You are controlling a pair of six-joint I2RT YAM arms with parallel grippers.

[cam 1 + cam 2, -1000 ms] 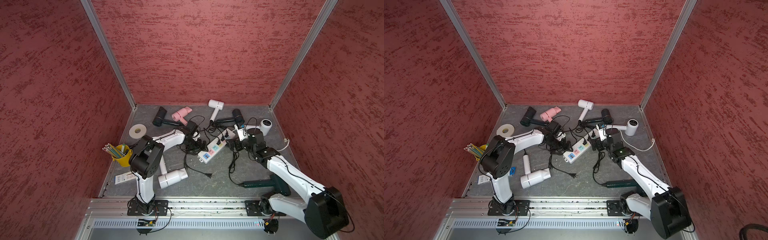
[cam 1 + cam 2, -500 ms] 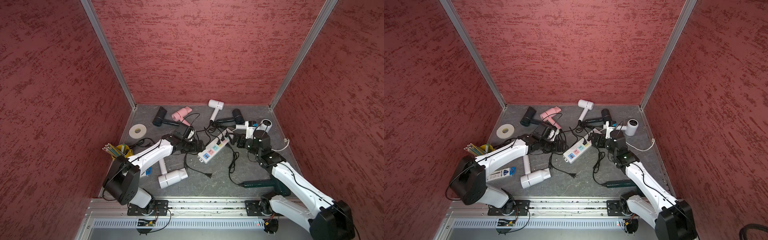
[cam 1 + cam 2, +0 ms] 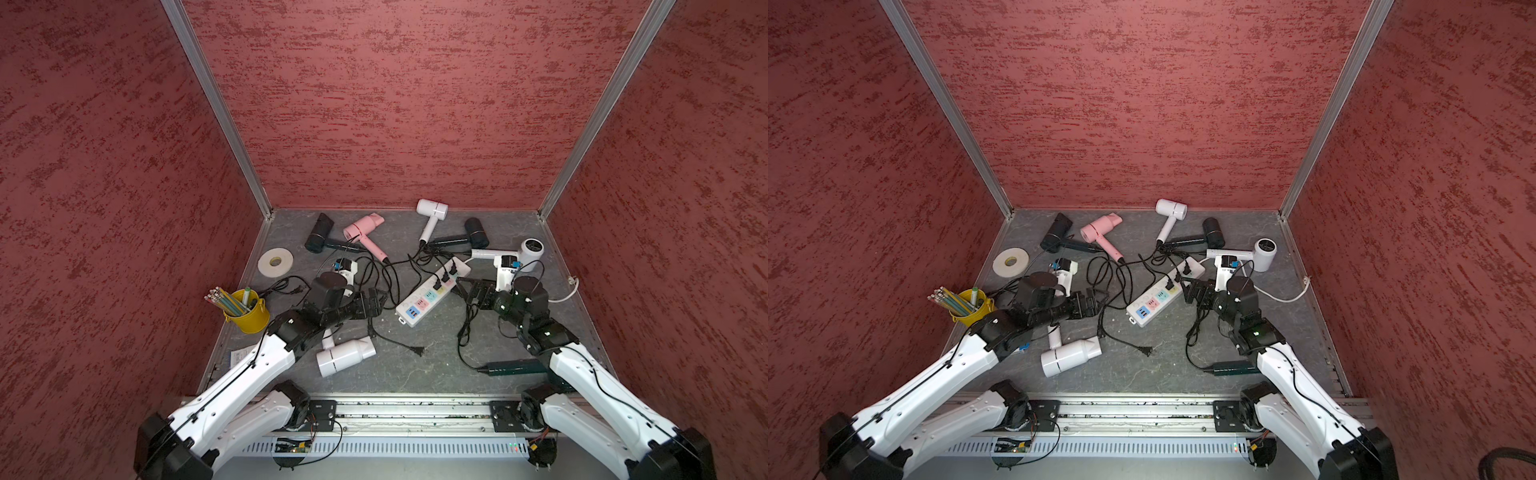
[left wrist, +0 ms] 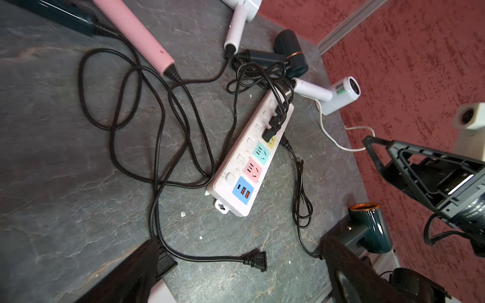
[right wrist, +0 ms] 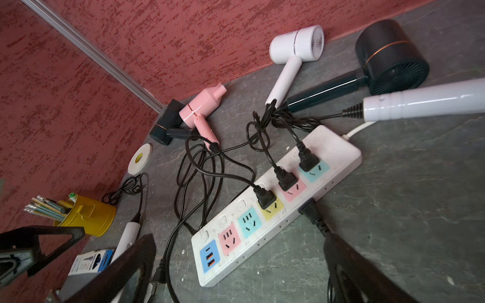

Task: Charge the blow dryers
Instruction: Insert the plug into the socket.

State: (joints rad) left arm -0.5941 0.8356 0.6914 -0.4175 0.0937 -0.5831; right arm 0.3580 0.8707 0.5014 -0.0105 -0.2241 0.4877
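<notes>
Several blow dryers lie on the grey table: pink [image 3: 363, 227], white [image 3: 432, 210] and black [image 3: 473, 232] ones at the back, a white one [image 3: 345, 355] in front of the left arm, a dark green one [image 3: 515, 368] under the right arm. The white power strip [image 3: 432, 293] lies in the middle with three black plugs in its far sockets. A loose plug [image 4: 257, 259] lies on the table below my open left gripper [image 3: 376, 301]. My right gripper [image 3: 467, 291] is open and empty by the strip's far end.
A yellow cup of pencils [image 3: 247, 309] and a tape roll [image 3: 275, 262] stand along the left edge. Black cords [image 3: 378, 274] loop between the dryers and the strip. The strip's white cable [image 3: 561, 297] runs to the right wall. Red walls enclose three sides.
Both grippers have risen. The left gripper has drawn back toward the front, away from the cords. Both grippers have stayed open.
</notes>
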